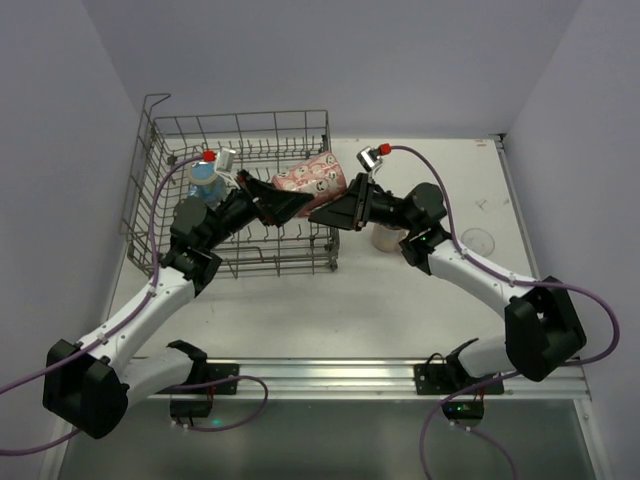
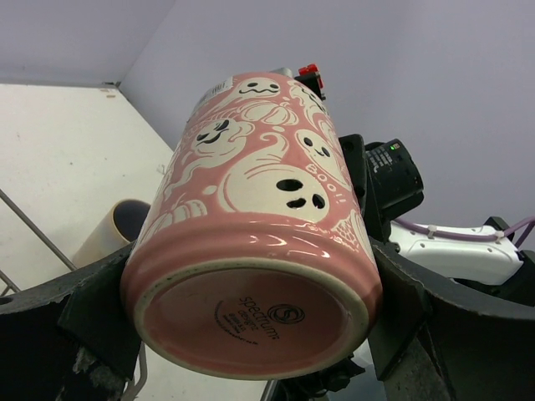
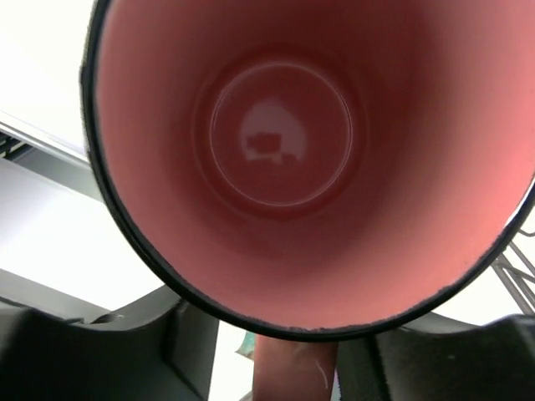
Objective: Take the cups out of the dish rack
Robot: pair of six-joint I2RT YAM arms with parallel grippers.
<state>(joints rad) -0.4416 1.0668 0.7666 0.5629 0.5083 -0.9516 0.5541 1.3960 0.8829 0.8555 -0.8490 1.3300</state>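
A pink mug with white ghosts [image 1: 312,178] is held on its side above the right end of the grey wire dish rack [image 1: 160,150]. My left gripper [image 1: 288,203] is shut on the mug's base [image 2: 251,322], one finger on each side. My right gripper [image 1: 338,212] is at the mug's mouth and open. In the right wrist view the mug's pink inside [image 3: 292,142] fills the frame. Its handle [image 3: 294,368] hangs between my spread fingers [image 3: 100,351] with gaps on both sides. A pale blue cup-like thing [image 1: 205,183] stands in the rack's far left.
A cream cup [image 1: 388,238] stands on the white table right of the rack, partly behind my right arm; it also shows in the left wrist view [image 2: 113,232]. A clear glass tumbler [image 1: 478,241] stands farther right. Walls enclose the table on three sides.
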